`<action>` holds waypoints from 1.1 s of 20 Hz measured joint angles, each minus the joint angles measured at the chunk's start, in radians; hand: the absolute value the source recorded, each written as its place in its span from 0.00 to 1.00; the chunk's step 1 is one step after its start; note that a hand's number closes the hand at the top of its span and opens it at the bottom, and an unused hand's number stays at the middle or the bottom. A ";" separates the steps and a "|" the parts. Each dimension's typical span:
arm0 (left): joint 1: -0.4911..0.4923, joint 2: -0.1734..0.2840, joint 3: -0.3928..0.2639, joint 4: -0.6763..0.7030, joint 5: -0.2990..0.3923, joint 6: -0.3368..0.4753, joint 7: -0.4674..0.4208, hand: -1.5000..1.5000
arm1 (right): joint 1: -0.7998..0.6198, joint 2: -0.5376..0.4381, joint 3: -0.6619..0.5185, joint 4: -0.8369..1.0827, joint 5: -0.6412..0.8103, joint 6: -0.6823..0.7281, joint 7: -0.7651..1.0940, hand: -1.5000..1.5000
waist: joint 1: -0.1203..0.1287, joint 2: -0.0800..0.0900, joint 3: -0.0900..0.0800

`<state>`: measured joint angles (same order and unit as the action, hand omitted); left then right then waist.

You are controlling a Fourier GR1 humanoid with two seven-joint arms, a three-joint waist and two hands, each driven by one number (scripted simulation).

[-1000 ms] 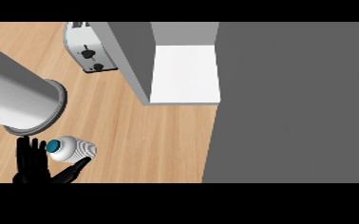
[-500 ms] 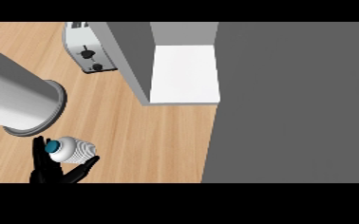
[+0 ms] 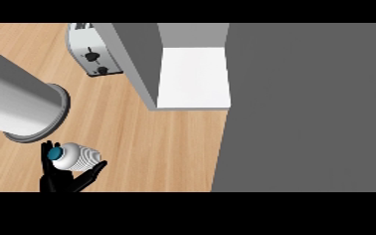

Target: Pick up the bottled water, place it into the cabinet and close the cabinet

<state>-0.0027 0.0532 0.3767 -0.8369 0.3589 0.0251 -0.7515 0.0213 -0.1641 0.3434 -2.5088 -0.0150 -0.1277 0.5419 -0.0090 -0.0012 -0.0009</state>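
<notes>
The bottled water (image 3: 75, 157) is white and ribbed with a teal cap, and stands on the wooden counter (image 3: 161, 144) at the lower left. My left hand (image 3: 67, 180) is curled round it, with fingers on its left side and the thumb on its right. It comes in from the bottom edge. Up and to the right, the cabinet is open, showing a white shelf (image 3: 195, 77) behind a grey side wall (image 3: 140, 64). My right hand does not show.
A silver toaster (image 3: 92, 55) stands at the back, against the cabinet's left wall. A broad dark grey surface (image 3: 294, 109) fills the right side, past the counter's edge.
The left hand's fingers, spread beside the bottle before, have come in and curled round it. The bottle has barely moved.
</notes>
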 measured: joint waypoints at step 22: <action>-0.187 0.027 -0.020 0.202 -0.003 -0.048 -0.139 1.00 | 0.115 -0.022 -0.075 0.006 -0.009 0.042 -0.113 0.00 | -0.006 -0.001 0.002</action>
<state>-0.1899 0.0806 0.3571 -0.6347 0.3562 -0.0230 -0.8906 0.1358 -0.1858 0.2679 -2.5032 -0.0238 -0.0860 0.4287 -0.0146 -0.0021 0.0013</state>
